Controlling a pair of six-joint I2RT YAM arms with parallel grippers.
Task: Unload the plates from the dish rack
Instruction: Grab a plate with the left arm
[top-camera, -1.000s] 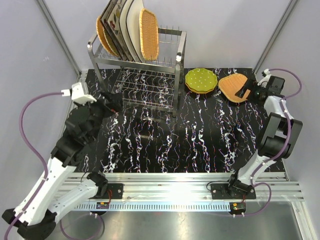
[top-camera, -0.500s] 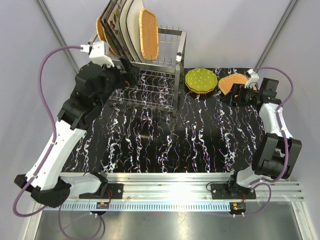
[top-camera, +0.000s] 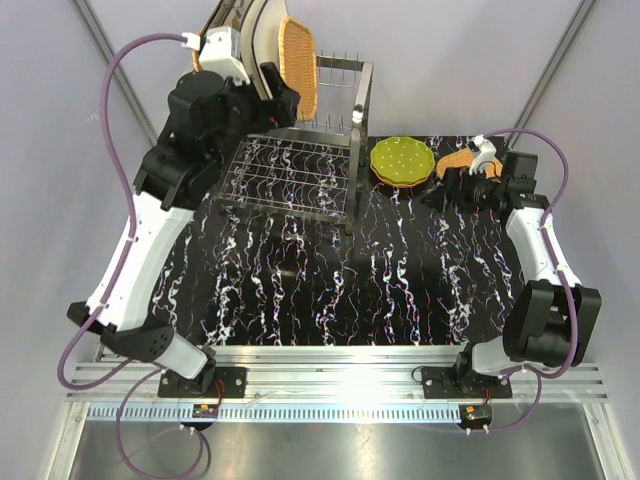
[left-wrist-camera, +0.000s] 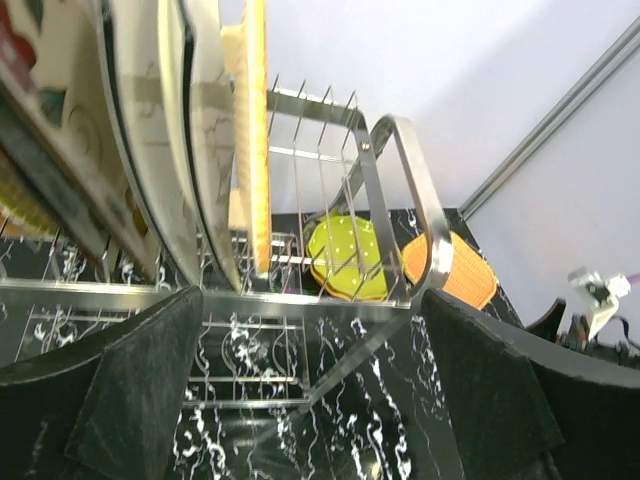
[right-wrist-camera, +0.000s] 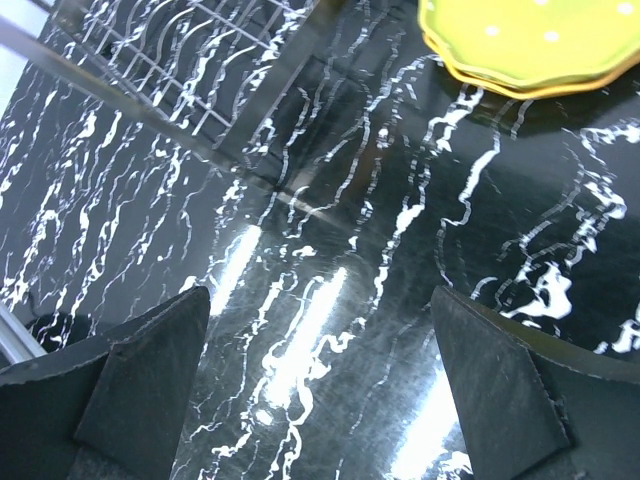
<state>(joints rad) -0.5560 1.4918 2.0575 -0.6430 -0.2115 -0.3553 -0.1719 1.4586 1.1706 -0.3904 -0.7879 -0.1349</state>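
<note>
We see pale grey walls (top-camera: 480, 60) behind a black, white-veined tabletop (top-camera: 330, 290), a bright aluminium rail (top-camera: 340, 385) along its near edge.

You've got a black tabletop (top-camera: 300, 290) w/ white marble-type veins running mostly front to back. It's glossy: in the right wrist view you can see bright light streaks (right-wrist-camera: 300, 350) reflected on it. Along the near edge a ribbed aluminium rail (top-camera: 340, 362) spans L to R, w/ a dull grey metal sheet (top-camera: 330, 450) below it. Pale lavender walls (top-camera: 450, 60) close in the back & sides. Slanted in the rear corners: left strut (top-camera: 112, 62), right strut (top-camera: 551, 68).
</note>
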